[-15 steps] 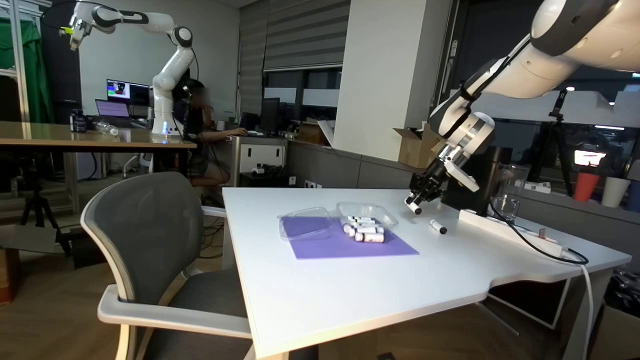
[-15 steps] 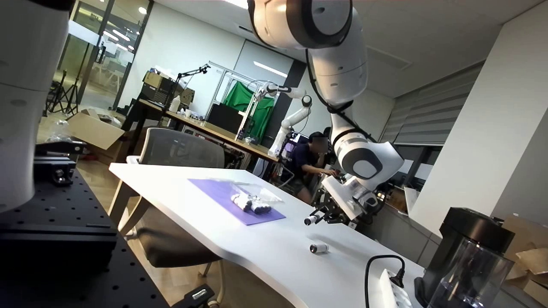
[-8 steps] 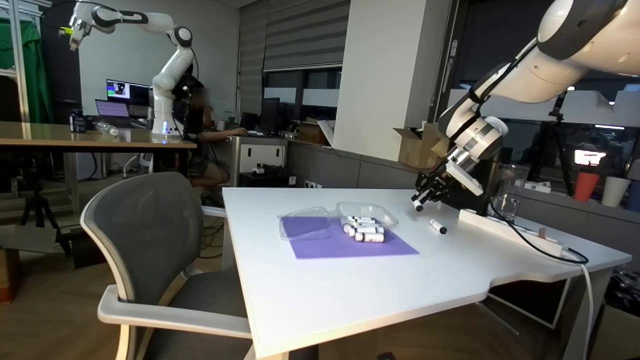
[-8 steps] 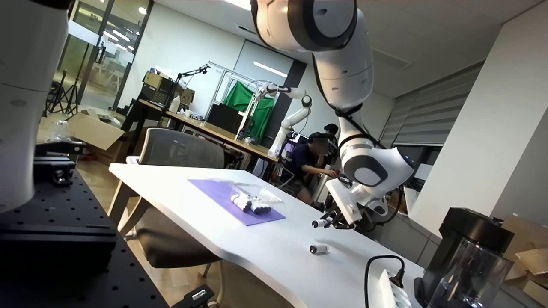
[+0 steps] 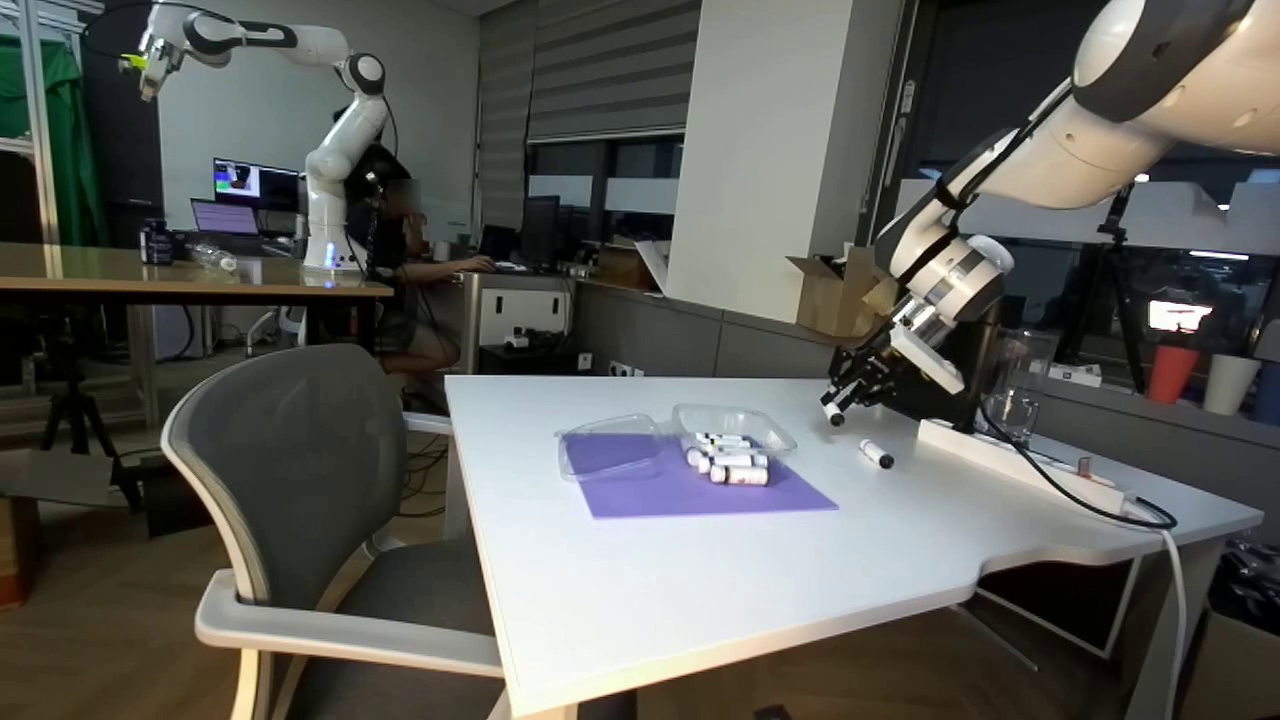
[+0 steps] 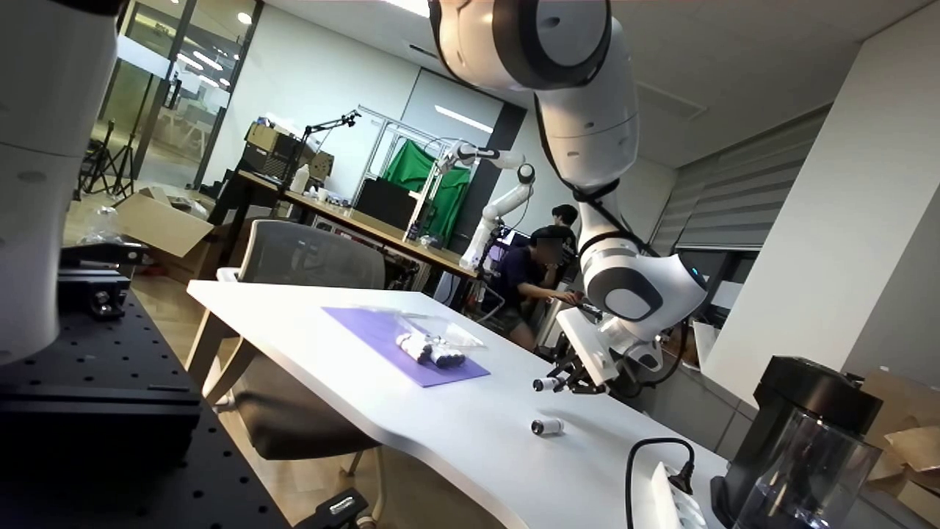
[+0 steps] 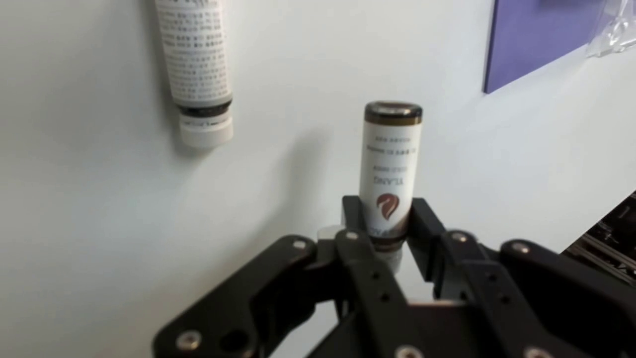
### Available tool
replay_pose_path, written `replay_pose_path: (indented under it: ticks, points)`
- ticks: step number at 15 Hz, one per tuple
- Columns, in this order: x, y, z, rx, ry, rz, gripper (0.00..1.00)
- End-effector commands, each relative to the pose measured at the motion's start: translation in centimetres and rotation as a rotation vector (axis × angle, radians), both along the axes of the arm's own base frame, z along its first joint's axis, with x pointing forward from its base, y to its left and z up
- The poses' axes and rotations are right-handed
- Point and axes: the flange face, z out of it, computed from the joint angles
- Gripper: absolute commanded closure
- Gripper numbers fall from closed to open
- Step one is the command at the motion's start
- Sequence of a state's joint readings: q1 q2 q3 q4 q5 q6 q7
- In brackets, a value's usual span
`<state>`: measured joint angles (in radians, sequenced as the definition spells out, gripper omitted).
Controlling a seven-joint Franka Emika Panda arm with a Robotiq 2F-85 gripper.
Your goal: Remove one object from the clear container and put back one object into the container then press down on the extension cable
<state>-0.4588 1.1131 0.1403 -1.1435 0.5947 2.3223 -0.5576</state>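
Past a grey mesh chair (image 5: 290, 470), in an exterior view, a white desk (image 5: 600, 590) stretches right. Above it the gripper (image 7: 387, 214) grasps a ylang-labelled bottle (image 7: 391, 159) between its fingers; a second bottle (image 7: 198, 64) lies near, on the desk. Left is the clear container (image 5: 735, 418), at the far edge of the purple mat (image 5: 650, 500); right, the extension cable (image 5: 1008, 461). Likely the swap is in hand, which half I cannot tell: set the bottle down, or carry it left over the container. Pressing comes last.
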Motion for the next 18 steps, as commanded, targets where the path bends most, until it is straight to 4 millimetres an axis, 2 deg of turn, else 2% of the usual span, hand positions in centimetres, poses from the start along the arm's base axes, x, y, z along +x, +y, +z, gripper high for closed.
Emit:
replay_pose_path:
  ticks: [1,7,12,18]
  points:
    - [0.0,0.0,-0.1,0.000,0.000,-0.013,0.93]
    - [-0.4,-1.4,-0.8,0.044,-0.040,-0.123,0.93]
    - [-0.7,-1.4,-2.4,-0.001,-0.020,-0.132,0.93]
    - [-0.6,-1.3,-3.4,-0.035,-0.032,-0.148,0.93]
